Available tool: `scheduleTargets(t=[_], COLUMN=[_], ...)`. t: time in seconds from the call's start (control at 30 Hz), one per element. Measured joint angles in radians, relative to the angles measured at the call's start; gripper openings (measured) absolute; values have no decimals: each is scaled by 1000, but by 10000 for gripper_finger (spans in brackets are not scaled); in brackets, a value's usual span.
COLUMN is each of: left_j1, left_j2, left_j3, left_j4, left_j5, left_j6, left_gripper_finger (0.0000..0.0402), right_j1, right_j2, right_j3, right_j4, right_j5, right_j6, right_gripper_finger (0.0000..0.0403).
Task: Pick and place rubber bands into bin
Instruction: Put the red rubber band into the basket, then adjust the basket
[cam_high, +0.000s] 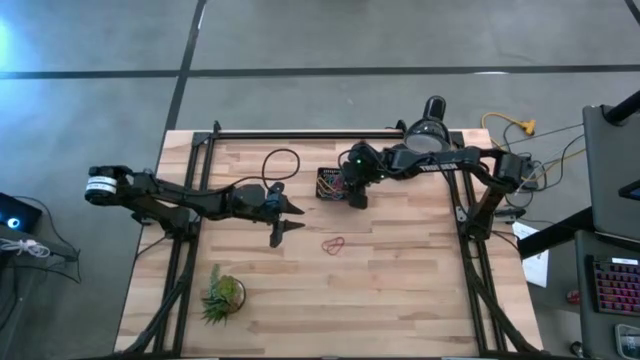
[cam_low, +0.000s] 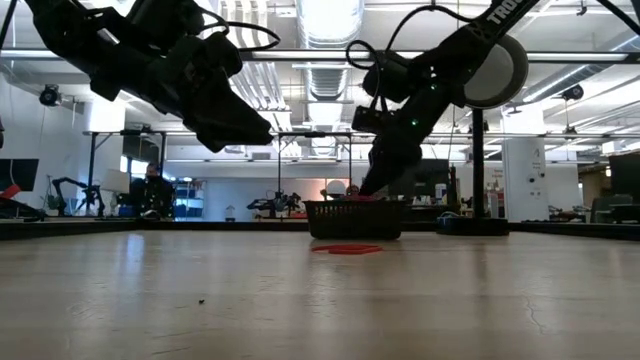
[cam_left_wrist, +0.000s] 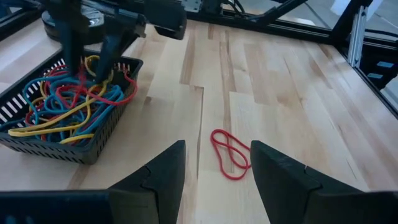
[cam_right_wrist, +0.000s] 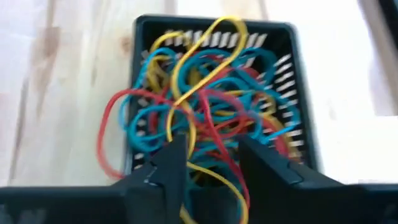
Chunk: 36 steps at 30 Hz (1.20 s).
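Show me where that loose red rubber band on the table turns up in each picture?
High view: red rubber band at table centre, in front of the bin.
Low view: flat red streak before the bin.
Left wrist view: between the left hand's fingers.
Right wrist view: not in it.
Shared landmark: the bin.

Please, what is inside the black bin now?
The bin holds a tangled heap of rubber bands, blue, red and yellow; one red loop hangs over its wall. The right gripper hovers over them. The bin's floor is covered.

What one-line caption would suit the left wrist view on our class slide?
Open left claw hovers over a lone red rubber band beside the bin full of bands.
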Motion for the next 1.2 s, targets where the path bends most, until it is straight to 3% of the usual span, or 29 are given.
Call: scheduleTargets(t=[0.17,0.33,0.47,0.63,0.93,1.2], left_j1=[0,0,0,0,0,0], left_j2=[0,0,16,73,174,165], left_j3=[0,0,0,0,10,14], left_j4=[0,-1,-4,16,84,91], left_j5=[0,0,0,0,4,6], left_j6=[0,0,0,0,0,0], left_gripper_finger=[165,165,165,165,165,165], right_j1=[0,0,1,42,125,135], right_j2=[-9,-37,-52,-56,-41,-33], right_j3=[47,86,106,73,36,23], right_j4=[-29,-49,-136,-149,-139,-102], right_j5=[46,46,42,-54,6,33], right_j6=[-11,-28,-39,-66,-109,-118], right_gripper_finger=[170,180,175,166,144,127])
